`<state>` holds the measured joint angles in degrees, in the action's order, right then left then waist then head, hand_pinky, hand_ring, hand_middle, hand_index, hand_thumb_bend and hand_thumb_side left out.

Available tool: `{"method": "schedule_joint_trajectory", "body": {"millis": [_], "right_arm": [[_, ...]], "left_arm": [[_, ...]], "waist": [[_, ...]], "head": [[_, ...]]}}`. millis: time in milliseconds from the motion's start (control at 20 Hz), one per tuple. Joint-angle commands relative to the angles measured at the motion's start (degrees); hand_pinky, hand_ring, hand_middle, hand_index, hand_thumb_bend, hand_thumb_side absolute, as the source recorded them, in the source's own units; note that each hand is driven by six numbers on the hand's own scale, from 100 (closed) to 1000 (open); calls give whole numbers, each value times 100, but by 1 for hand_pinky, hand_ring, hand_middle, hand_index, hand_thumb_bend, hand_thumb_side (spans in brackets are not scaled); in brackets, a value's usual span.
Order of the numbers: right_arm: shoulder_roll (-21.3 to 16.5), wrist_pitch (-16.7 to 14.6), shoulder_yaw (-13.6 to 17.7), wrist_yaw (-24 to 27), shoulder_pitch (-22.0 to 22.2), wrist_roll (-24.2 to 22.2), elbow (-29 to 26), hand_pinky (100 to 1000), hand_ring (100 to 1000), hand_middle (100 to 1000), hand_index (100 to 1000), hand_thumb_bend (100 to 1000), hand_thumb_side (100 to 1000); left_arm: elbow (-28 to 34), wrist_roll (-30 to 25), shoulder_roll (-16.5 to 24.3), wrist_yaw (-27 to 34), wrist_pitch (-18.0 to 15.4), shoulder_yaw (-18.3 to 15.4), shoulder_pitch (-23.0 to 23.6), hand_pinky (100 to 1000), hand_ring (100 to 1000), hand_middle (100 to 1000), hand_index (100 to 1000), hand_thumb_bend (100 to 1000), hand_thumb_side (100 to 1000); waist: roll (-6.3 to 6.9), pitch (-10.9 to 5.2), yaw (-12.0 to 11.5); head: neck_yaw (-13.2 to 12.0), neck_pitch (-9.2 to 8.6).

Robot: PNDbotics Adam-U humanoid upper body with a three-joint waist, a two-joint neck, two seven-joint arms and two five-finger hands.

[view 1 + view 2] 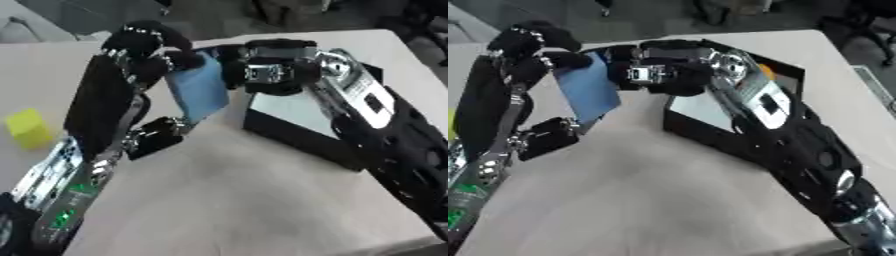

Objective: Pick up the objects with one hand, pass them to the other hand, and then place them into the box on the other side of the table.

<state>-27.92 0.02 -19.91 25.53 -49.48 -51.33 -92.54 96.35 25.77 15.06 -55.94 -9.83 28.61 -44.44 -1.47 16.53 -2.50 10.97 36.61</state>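
A flat blue block [199,91] hangs tilted above the table's middle, between both hands. My left hand [105,105] clamps it, with fingers [144,45] curled over its top-left edge and the thumb [159,135] under its lower corner. From the right, my right hand [276,70] has its fingers held out straight to the block's upper right edge. Under and behind the right hand stands the black box [297,139] with a pale floor. An orange thing [768,70] shows at its far corner. The block's right edge is mostly in view beside the right hand's fingertips.
A yellow block [28,129] lies on the beige table [236,200] at the far left. My right forearm [394,145] runs over the box's right side. The table's far edge and a dark floor lie behind the hands.
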Motion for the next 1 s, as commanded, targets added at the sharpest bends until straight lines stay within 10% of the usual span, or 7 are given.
{"method": "schedule_joint_trajectory", "body": {"millis": [50,1000], "right_arm": [[-2,-91,-164,-18,-105,-63,-258,1000,1000,1000,1000,100,777],[-99,-267,-287,46,-107,-63,-202,1000,1000,1000,1000,100,712]], "left_arm": [[-14,-3,-36,11,67,-155,-191,782,692,611,593,172,100],[-93,-146,-34,442,-76,-139,-167,752,639,525,513,312,100]], "waist": [[-65,-30,-3],[-115,-33,19]], "head": [[28,-37],[58,18]]}}
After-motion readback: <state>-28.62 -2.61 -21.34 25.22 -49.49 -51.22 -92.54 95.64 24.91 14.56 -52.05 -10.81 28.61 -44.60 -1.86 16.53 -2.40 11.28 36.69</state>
